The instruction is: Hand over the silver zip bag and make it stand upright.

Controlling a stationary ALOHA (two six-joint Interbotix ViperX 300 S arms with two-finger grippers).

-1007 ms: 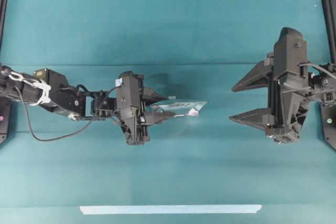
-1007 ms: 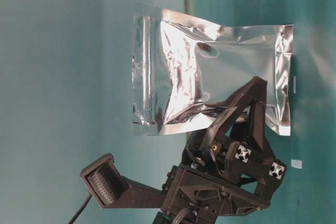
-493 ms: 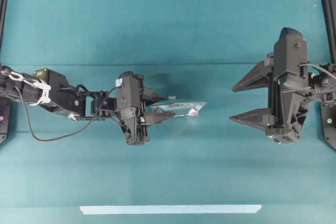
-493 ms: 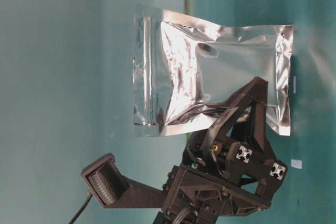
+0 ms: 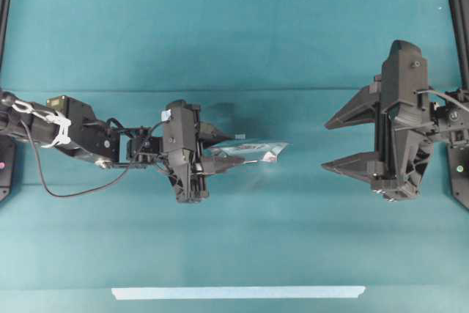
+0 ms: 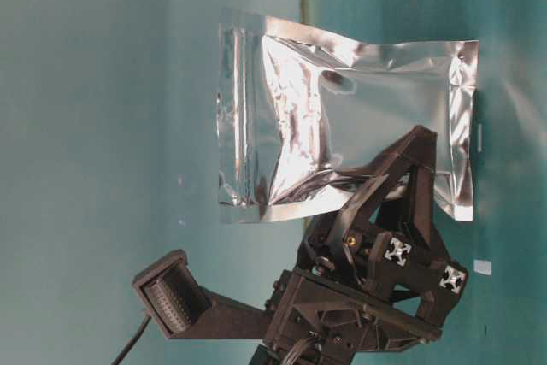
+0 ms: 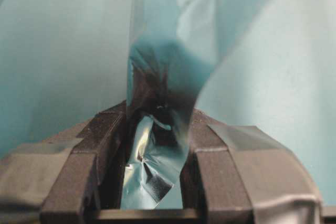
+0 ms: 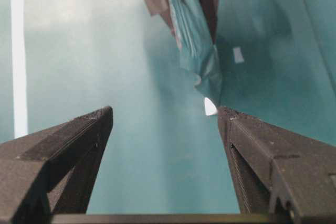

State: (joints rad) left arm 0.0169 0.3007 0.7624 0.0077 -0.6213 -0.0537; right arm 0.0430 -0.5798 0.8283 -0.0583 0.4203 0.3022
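Nothing has shifted since the earlier frames: left gripper (image 5: pixel 223 153) stays clamped on the silver zip bag (image 5: pixel 253 151), held upright on the table's middle, while right gripper (image 5: pixel 331 143) waits with jaws wide apart.

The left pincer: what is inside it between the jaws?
Inside the left pincer sits the crinkled shiny silver foil zip bag, pinched by one edge. The clamped contact strips are covered.

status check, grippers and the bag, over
Left gripper shut on bag, held upright on the table, edge-on from overhead. Right gripper open, apart from bag. Gap between them bare, nothing in the way.
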